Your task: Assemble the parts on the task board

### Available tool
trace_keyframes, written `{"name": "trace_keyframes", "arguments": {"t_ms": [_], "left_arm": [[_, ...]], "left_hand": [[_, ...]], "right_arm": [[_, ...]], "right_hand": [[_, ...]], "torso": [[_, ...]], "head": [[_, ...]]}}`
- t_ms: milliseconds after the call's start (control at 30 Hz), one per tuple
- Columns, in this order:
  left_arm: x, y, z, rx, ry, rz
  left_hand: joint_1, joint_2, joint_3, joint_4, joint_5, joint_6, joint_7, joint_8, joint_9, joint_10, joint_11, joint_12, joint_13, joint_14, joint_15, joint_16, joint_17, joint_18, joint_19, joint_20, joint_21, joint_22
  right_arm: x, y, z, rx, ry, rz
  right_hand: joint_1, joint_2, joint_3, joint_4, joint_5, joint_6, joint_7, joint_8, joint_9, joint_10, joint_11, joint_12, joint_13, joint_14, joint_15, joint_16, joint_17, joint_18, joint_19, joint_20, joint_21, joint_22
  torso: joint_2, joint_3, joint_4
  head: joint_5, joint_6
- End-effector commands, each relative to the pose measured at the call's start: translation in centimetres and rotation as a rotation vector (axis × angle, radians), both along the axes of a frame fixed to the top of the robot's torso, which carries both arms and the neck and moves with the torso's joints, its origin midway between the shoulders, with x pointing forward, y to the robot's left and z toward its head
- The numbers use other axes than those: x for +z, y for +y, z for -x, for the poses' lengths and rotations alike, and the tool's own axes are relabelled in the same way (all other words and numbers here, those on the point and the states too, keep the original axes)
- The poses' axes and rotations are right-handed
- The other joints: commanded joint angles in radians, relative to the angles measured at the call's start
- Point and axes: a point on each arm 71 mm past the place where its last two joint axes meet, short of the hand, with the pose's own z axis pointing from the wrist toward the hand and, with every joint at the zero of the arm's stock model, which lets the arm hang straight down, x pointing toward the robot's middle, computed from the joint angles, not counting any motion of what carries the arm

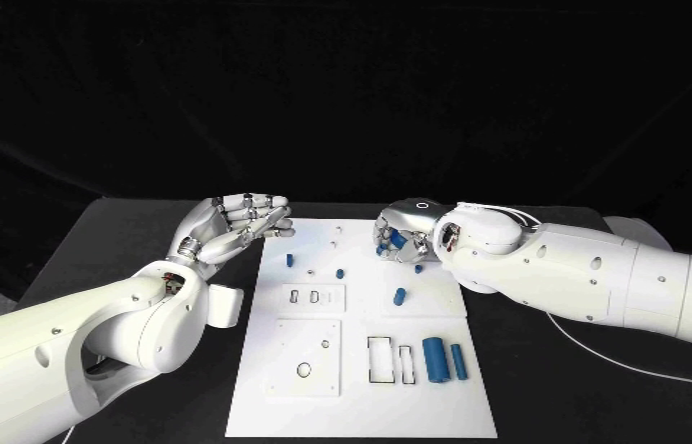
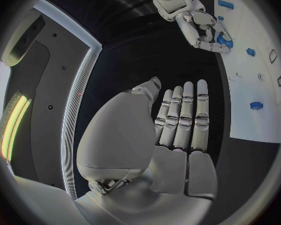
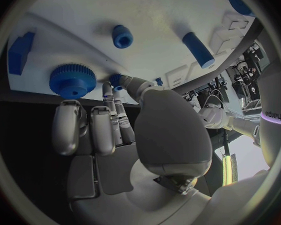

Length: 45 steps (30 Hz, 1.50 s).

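Note:
The white task board (image 1: 361, 394) lies in the middle of the table. My left hand (image 1: 238, 222) hovers by the board's far left corner, palm inward, fingers stretched out (image 2: 181, 117) and holding nothing. My right hand (image 1: 405, 232) is over the far right part of the board (image 3: 84, 15). Its thumb and a fingertip close on a small blue part (image 3: 115, 78), beside a blue gear (image 3: 72, 80). Blue shows among its fingers (image 1: 392, 239). The right hand (image 2: 202, 26) also appears over the board (image 2: 253, 85) in the left wrist view.
Short blue pegs (image 1: 290, 260) (image 1: 340, 274) (image 1: 398, 296) stand on the board. A thick blue cylinder (image 1: 434, 352) and a slimmer one (image 1: 457, 361) lie near its right edge, beside rectangular slots (image 1: 381, 359). A blue block (image 3: 20, 52) and a long peg (image 3: 198, 49) lie near the right hand.

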Motion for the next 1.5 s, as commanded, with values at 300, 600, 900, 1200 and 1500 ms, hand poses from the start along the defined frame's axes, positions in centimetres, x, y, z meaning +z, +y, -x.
{"name": "trace_keyframes", "arguments": {"t_ms": [300,600,900,1200,1500], "left_arm": [[0.1,-0.1,-0.1,-0.017,0.004,0.010],[0.1,-0.1,-0.1,-0.016,0.007,0.011],[0.0,0.0,-0.2,-0.007,0.016,0.015],[0.0,-0.2,-0.2,-0.013,0.022,0.025],[0.0,-0.4,-0.1,-0.019,0.029,0.027]], "left_hand": [[-0.007,0.002,0.005,0.002,-0.002,-0.006,0.008,-0.004,-0.001,0.001,0.007,-0.007,0.001,0.005,0.006,-0.004,0.002,0.013,0.006,0.003,0.003,-0.002],[-0.007,0.004,0.007,0.002,-0.002,-0.006,0.009,-0.004,-0.001,0.001,0.007,-0.008,0.001,0.007,0.006,-0.004,0.003,0.013,0.007,0.003,0.004,-0.001],[-0.006,0.006,0.010,0.001,-0.002,-0.007,0.010,-0.006,-0.002,-0.001,0.008,-0.010,0.001,0.007,0.006,-0.005,0.004,0.013,0.008,0.003,0.004,-0.002],[-0.004,0.008,0.015,-0.002,-0.002,-0.010,0.012,-0.009,-0.002,-0.005,0.010,-0.013,0.001,0.003,0.008,-0.010,0.005,0.012,0.005,0.003,0.003,-0.003],[-0.003,0.010,0.018,-0.003,-0.002,-0.010,0.012,-0.010,-0.002,-0.006,0.010,-0.013,0.001,0.001,0.009,-0.013,0.006,0.011,0.003,0.004,0.002,-0.004]], "right_arm": [[0.1,0.0,0.0,0.003,-0.018,-0.018],[0.7,0.0,0.1,-0.014,-0.083,-0.051],[2.2,0.4,0.8,-0.024,-0.126,-0.106],[3.5,1.6,-0.2,-0.039,-0.184,-0.141],[3.7,3.1,-1.6,-0.043,-0.215,-0.158]], "right_hand": [[0.025,0.041,0.031,-0.010,-0.013,0.034,-0.015,0.028,0.026,0.052,-0.013,0.009,0.011,0.057,-0.015,0.019,0.015,-0.021,0.021,-0.009,0.034,0.047],[0.039,0.054,0.052,-0.026,-0.039,0.039,-0.017,0.038,0.040,0.062,-0.017,0.004,0.015,0.057,-0.018,0.025,0.018,-0.023,0.024,-0.014,0.044,0.063],[0.035,0.052,0.054,-0.028,-0.033,0.042,-0.018,0.043,0.046,0.065,-0.017,0.002,0.017,0.057,-0.018,0.026,0.017,-0.024,0.027,-0.014,0.049,0.071],[0.028,0.053,0.055,-0.027,-0.035,0.046,-0.020,0.048,0.051,0.067,-0.017,0.000,0.017,0.057,-0.018,0.028,0.018,-0.025,0.027,-0.014,0.052,0.074],[0.024,0.053,0.055,-0.026,-0.036,0.045,-0.020,0.049,0.054,0.064,-0.017,-0.003,0.017,0.057,-0.018,0.027,0.016,-0.025,0.027,-0.014,0.052,0.075]], "torso": [[0.005,-0.0009,-0.0003],[0.007,-0.0007,-0.0005],[0.006,-0.0029,-0.0005],[0.011,-0.0056,0.0059],[0.018,-0.0083,0.0127]], "head": [[-0.003,-0.002],[0.000,0.002],[0.004,0.012],[0.010,0.012],[0.011,0.009]]}}
